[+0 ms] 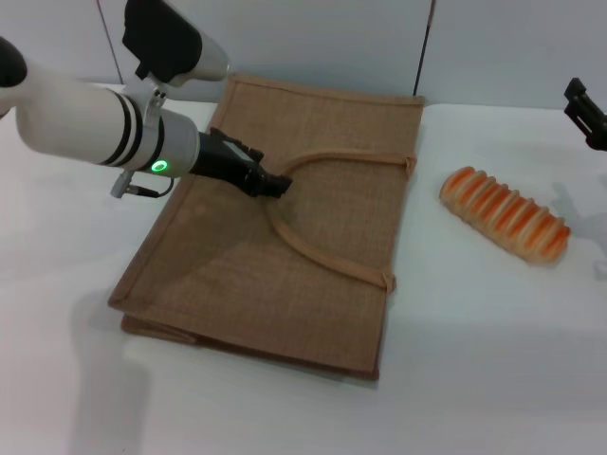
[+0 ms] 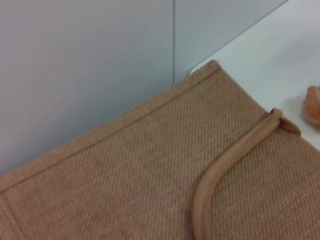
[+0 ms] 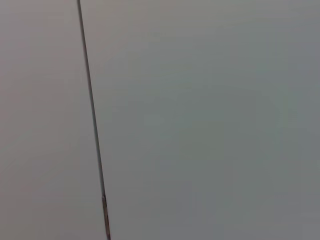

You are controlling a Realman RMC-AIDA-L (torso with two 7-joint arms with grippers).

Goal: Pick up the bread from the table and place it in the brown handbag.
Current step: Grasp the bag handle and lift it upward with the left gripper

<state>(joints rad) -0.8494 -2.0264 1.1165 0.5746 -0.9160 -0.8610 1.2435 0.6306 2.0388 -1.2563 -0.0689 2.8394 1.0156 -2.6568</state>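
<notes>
On the plain white tabletop (image 1: 474, 360), the striped cream-and-orange bread loaf (image 1: 505, 214) lies untouched beside the flat brown jute handbag (image 1: 285, 284); the left pincer (image 1: 275, 183) hovers open above its tan handle (image 1: 313, 248).

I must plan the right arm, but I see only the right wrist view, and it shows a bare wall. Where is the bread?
Observer: The bread lies on the table, to the right of the bag and apart from it.
Operator: How does the bag lie?
Observer: Flat on its side, with a handle on top.
Operator: Where is the left gripper?
Observer: The left gripper is over the bag, at the bend of that handle.
Operator: And mine?
Observer: The right gripper is at the far right, beyond the bread.
</notes>
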